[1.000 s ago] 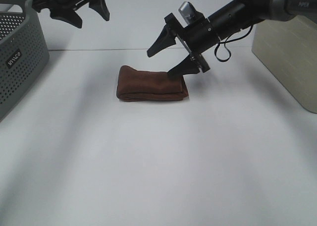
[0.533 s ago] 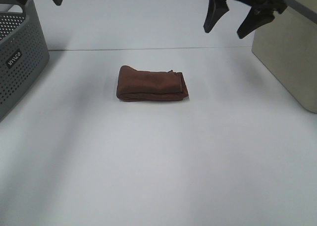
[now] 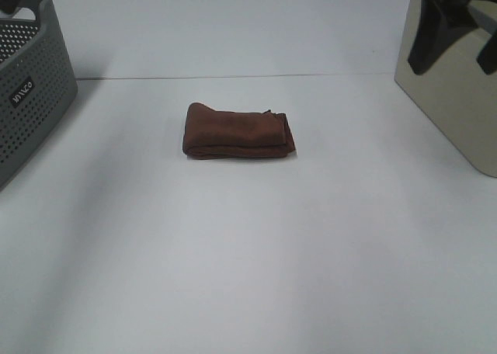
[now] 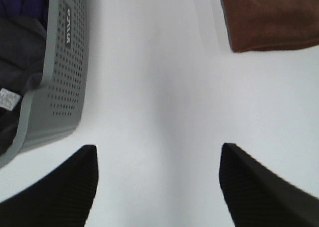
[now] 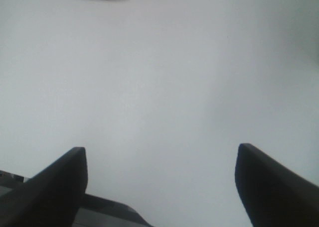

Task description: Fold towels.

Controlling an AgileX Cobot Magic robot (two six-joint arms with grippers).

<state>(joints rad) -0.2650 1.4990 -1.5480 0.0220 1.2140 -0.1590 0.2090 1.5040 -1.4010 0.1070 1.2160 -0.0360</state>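
Change: right gripper (image 5: 159, 187) is withdrawn to far right.
Towel (image 3: 238, 130): folded, centre table (image 3: 248, 276).
Grippers: right open, left only partly open, nothing held.

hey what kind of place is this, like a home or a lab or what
Most likely a lab test bench set up for laundry folding, not a home: a bare white table, one folded brown towel, and a grey perforated basket holding dark cloth.

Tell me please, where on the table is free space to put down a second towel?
The widest bare patch is the near half of the table, in front of the folded towel. Bare strips also lie between the towel and the grey basket, and between the towel and the beige box. The far corners, by the basket and the box, are crowded.
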